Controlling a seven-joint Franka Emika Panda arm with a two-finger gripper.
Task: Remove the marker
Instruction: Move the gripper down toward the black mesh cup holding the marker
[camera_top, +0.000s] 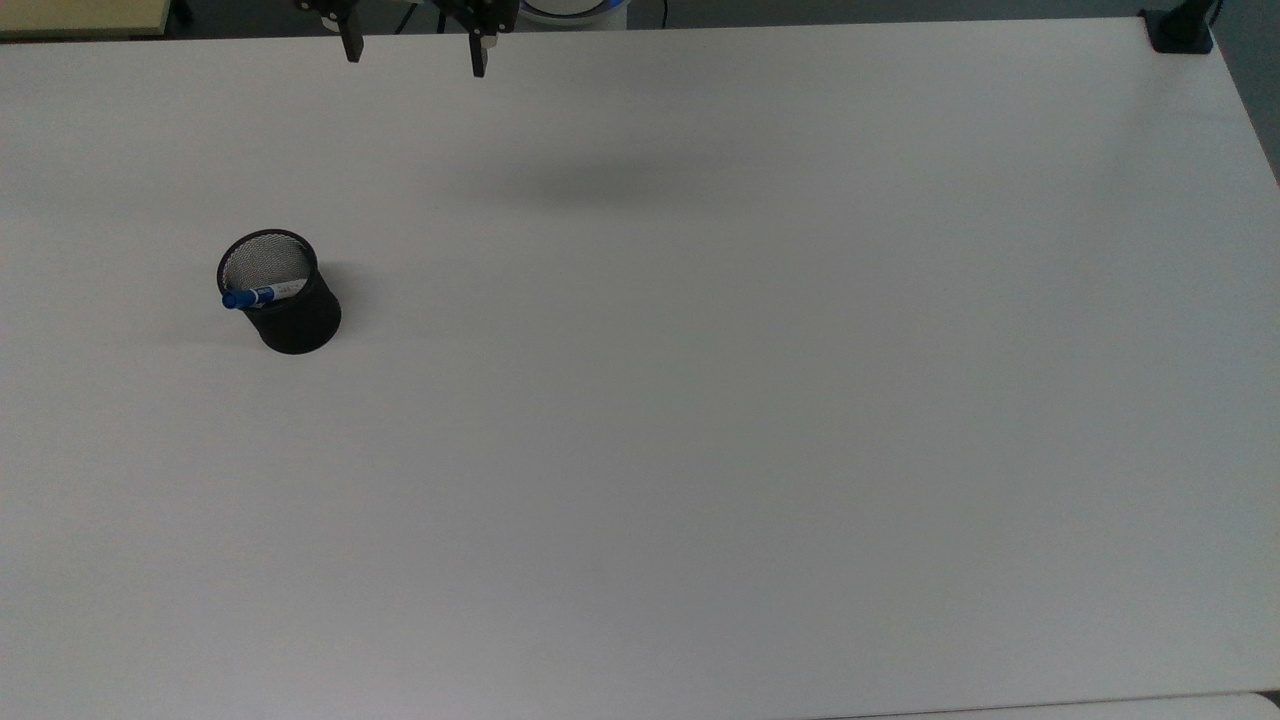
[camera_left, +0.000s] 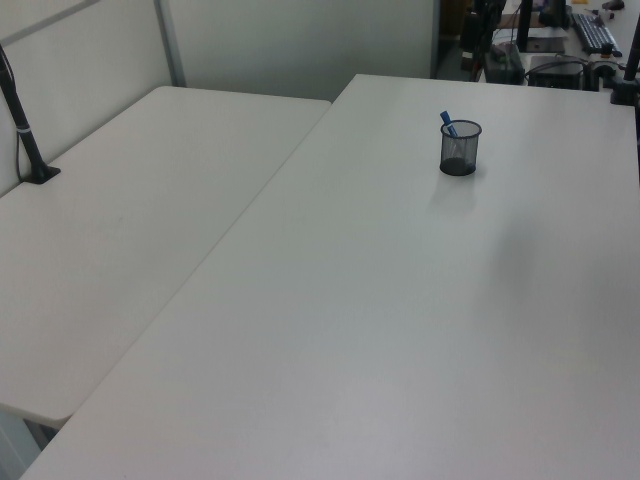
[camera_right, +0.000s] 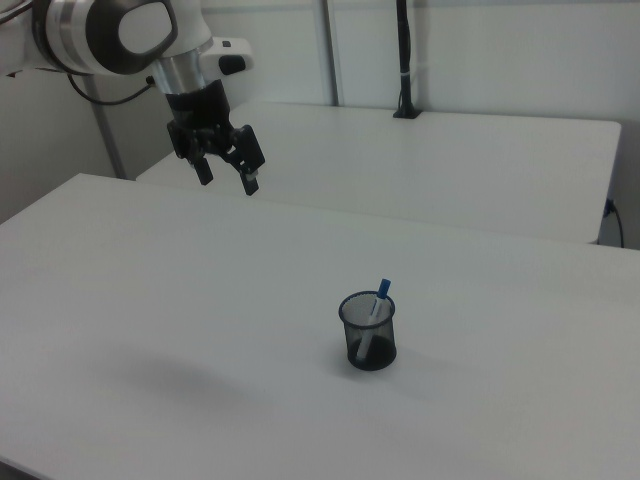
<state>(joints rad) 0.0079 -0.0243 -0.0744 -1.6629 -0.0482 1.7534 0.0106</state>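
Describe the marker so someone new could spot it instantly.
On the big white table stands one black mesh cup, toward the top view's left. The marker leans inside it, blue cap poking over the rim. It is the one blue-and-white thing on the table.

Top view looks steeply down on the table (camera_top: 700, 450) from above. Left and right views sit lower at opposing ends, looking obliquely across. All three share the mesh cup (camera_top: 290, 305).
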